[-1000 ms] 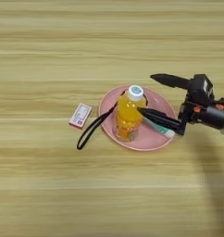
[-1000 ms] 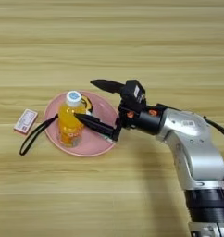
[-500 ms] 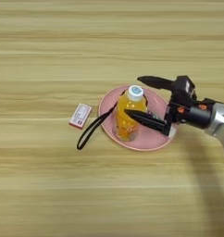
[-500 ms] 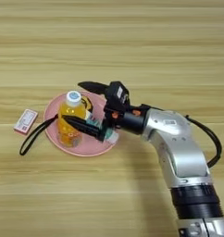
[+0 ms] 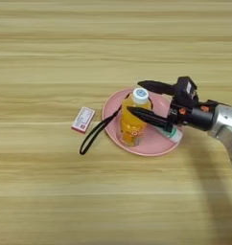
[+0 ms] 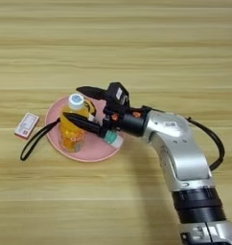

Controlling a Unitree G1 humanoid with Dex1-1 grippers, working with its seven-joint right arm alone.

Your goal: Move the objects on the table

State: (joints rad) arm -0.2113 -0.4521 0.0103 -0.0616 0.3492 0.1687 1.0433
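While the bottle (image 5: 133,122) stands upright on the pink plate (image 5: 158,145), I have the gripper (image 5: 138,97) spread wide around it, one black finger reaching past the white cap on the far side and the other crossing in front of the orange body on the near side; neither finger can be seen pressing the plastic, so I judge nothing is held yet. The tube (image 5: 172,134) lies on the plate's right part, mostly hidden under the near finger, only its pale green end showing. Just behind the bottle sits the tape measure (image 6: 89,106), largely covered, a little of its yellow showing in the right eye view; its black strap (image 5: 93,135) trails off the plate's left rim onto the table (image 5: 51,57). A small white-and-red card (image 5: 83,119) lies flat on the wood just left of the plate, apart from it. As I read it, the task is at an early stage: bottle, tube and tape measure are all on the plate, none lifted, and the grasp on the bottle is lined up but not closed. Closing, lifting and placing the bottle, then handling the tube and tape measure, all appear to remain.
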